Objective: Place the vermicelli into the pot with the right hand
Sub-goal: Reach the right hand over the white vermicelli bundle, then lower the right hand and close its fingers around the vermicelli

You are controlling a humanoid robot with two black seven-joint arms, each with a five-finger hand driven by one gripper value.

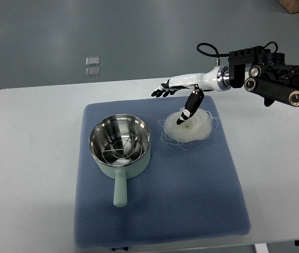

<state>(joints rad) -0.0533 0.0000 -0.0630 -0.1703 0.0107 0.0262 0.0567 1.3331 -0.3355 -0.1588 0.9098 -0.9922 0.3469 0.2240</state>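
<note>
Vermicelli (190, 127): loose white nest lying on the blue mat (202, 200), right of the pot (119, 145) and apart from it. Pot: pale green body, steel interior with a wire rack inside, handle pointing toward the near edge of the mat. Right hand (178, 95) above the far side of the nest, fingers extended flat toward the left, thumb (190, 108) angled down with its dark tip at the noodles; hand open, nothing grasped. Mat rests on a white table (28, 158). Two small clear items (92, 66) on the floor beyond.
</note>
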